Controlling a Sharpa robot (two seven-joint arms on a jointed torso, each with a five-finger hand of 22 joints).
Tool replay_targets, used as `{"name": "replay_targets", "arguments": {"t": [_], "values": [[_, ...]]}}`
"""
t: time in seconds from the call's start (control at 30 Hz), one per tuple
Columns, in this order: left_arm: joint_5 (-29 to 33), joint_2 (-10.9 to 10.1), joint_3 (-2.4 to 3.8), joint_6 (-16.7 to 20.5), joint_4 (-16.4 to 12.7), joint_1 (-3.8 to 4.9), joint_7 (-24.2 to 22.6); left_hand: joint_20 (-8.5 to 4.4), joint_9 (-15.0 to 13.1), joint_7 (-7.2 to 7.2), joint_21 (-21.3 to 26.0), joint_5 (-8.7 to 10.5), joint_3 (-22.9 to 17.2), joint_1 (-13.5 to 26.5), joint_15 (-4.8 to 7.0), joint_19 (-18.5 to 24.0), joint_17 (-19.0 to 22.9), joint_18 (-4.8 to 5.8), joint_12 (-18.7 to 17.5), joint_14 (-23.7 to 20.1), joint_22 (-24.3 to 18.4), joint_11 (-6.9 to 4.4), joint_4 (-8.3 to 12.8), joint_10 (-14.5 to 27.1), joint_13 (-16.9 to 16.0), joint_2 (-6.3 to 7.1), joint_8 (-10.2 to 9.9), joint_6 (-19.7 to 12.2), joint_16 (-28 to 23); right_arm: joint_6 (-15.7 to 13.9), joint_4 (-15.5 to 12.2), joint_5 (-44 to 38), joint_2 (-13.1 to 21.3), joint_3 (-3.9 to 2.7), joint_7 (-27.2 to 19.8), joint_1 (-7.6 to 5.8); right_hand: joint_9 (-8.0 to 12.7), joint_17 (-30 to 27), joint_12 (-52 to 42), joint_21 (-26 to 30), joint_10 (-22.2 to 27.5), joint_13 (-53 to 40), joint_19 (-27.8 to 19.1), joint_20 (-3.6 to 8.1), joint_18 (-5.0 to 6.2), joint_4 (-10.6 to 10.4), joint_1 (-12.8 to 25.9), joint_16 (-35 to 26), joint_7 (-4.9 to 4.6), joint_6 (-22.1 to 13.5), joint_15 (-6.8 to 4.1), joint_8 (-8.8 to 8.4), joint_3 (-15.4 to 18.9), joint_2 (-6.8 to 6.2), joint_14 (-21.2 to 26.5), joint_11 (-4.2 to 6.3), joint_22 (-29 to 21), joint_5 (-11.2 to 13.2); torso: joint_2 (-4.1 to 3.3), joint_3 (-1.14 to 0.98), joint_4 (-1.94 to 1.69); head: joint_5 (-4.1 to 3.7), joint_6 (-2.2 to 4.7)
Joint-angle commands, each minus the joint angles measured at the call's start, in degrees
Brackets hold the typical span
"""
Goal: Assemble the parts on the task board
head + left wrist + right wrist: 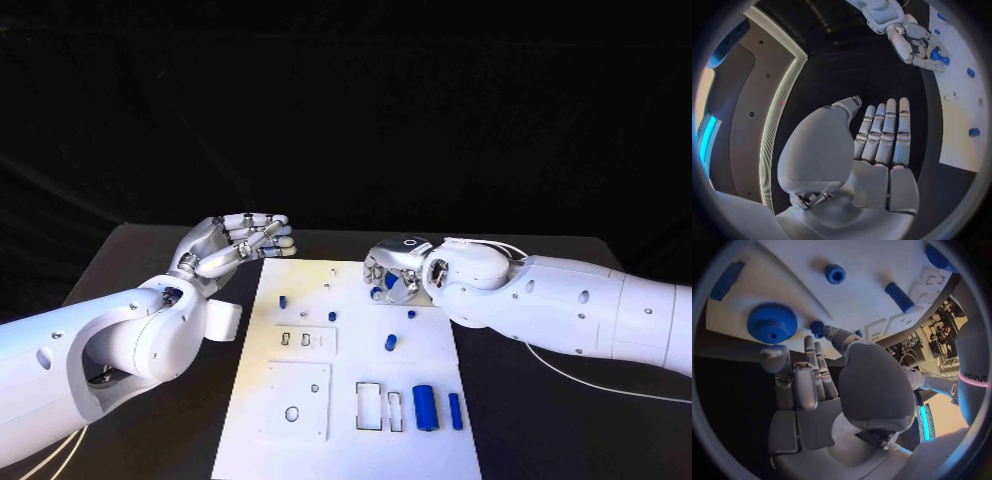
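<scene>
The white task board [346,440] lies in the middle of the table. My right hand [397,270] hovers over its far right corner, fingers curled, beside a blue gear [772,323]. A small blue peg [818,328] stands right at the tips of its thumb and a finger; I cannot tell whether they touch it. My left hand [245,240] is raised at the board's far left corner, partly open, fingers slightly bent and together, holding nothing. A blue cylinder [424,407] and a thin blue bar [456,411] lie near the front right. Small blue pieces [389,342] dot the middle.
The board carries a small slotted panel [306,340], a square panel with a hole [296,398] and rectangular slots [369,405]. A blue ring [835,273] sits further in on the board. A thin cable [606,385] trails across the black table [159,260] at the right.
</scene>
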State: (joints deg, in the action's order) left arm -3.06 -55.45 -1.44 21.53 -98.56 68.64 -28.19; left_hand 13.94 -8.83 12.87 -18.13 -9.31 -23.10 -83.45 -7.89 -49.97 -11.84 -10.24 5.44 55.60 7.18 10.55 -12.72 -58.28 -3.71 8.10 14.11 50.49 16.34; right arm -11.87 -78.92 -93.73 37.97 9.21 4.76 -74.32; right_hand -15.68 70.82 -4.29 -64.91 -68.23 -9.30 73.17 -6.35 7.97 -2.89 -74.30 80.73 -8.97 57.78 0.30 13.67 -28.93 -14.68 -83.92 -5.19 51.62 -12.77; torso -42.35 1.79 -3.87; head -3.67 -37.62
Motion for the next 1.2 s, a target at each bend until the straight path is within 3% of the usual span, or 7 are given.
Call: {"name": "replay_targets", "arguments": {"t": [0.03,0.37,0.73,1.1,1.2], "values": [[-0.27,0.05,0.06,-1.16,-0.05,0.09,0.02,0.23,0.10,1.14,-0.14,0.30,-0.38,0.19,-0.17,-0.19,-0.09,-0.20,-0.34,0.18,-0.09,0.17,-0.02,-0.11,0.02,0.24,-0.19,-0.24,-0.30,1.02,0.16,-0.75,-0.11,0.00,0.21,0.08,-0.17,0.26,-0.26,-0.53,-0.62,-0.10,0.30,0.04,-1.02,0.01,-0.09,0.41,0.11,0.55,0.10,0.34,-0.64,0.75,-2.96,0.19,0.47,-0.14,-0.08,-0.01,-0.06,-0.02,-0.07],[-0.27,0.08,0.06,-1.32,0.06,0.10,0.22,0.23,0.10,1.14,-0.14,0.30,-0.38,0.19,-0.17,-0.19,-0.09,-0.20,-0.34,0.18,-0.09,0.17,-0.02,-0.11,0.02,0.24,-0.19,-0.24,-0.30,2.09,0.53,-0.74,-0.31,0.02,0.46,0.24,-0.37,0.45,-0.37,-0.81,-1.03,-0.14,0.24,0.13,-1.03,-0.02,-0.25,0.65,0.26,0.80,-0.01,0.48,-1.13,0.83,-2.97,0.35,0.82,-0.13,-0.20,0.03,-0.33,-0.20,-0.40],[-0.24,0.12,0.06,-1.46,0.30,0.09,0.37,0.25,0.12,1.17,-0.11,0.33,-0.42,0.29,-0.20,-0.15,-0.12,-0.20,-0.47,0.13,-0.13,0.21,-0.05,-0.07,0.02,0.26,-0.24,-0.32,-0.37,1.96,0.63,-0.85,-0.25,0.06,0.75,0.46,-0.70,0.65,-0.57,-1.34,-1.71,-0.24,0.22,0.27,-1.09,0.14,-0.71,0.94,0.48,1.20,-0.20,0.74,-1.92,1.00,-2.97,0.58,1.50,-0.18,-0.20,0.03,-0.32,-0.26,-0.73],[-0.23,0.13,0.06,-1.51,0.42,0.09,0.49,0.27,0.13,1.19,-0.08,0.34,-0.45,0.33,-0.22,-0.12,-0.13,-0.19,-0.53,0.09,-0.15,0.23,-0.06,-0.04,0.02,0.26,-0.27,-0.36,-0.42,-4.92,0.00,-1.55,0.02,0.07,1.42,0.56,-3.12,1.34,-2.16,-3.47,-4.96,-1.32,0.34,1.25,-1.31,2.68,-4.04,1.84,1.62,3.98,-1.34,2.90,-6.12,3.99,-3.03,1.95,4.33,3.35,-0.18,0.00,-0.47,-0.24,-0.81],[-0.23,0.13,0.06,-1.50,0.46,0.09,0.51,0.27,0.13,1.19,-0.08,0.34,-0.45,0.33,-0.22,-0.12,-0.13,-0.19,-0.53,0.09,-0.15,0.23,-0.06,-0.04,0.02,0.26,-0.27,-0.36,-0.42,-7.23,-0.49,-1.79,0.20,0.06,1.69,0.57,-3.69,1.46,-2.50,-3.89,-5.45,-1.62,0.40,1.44,-1.38,3.23,-4.33,1.97,1.75,4.33,-1.52,3.31,-6.48,4.24,-3.06,2.16,4.90,3.75,-0.19,0.01,-0.46,-0.25,-0.68]]}}
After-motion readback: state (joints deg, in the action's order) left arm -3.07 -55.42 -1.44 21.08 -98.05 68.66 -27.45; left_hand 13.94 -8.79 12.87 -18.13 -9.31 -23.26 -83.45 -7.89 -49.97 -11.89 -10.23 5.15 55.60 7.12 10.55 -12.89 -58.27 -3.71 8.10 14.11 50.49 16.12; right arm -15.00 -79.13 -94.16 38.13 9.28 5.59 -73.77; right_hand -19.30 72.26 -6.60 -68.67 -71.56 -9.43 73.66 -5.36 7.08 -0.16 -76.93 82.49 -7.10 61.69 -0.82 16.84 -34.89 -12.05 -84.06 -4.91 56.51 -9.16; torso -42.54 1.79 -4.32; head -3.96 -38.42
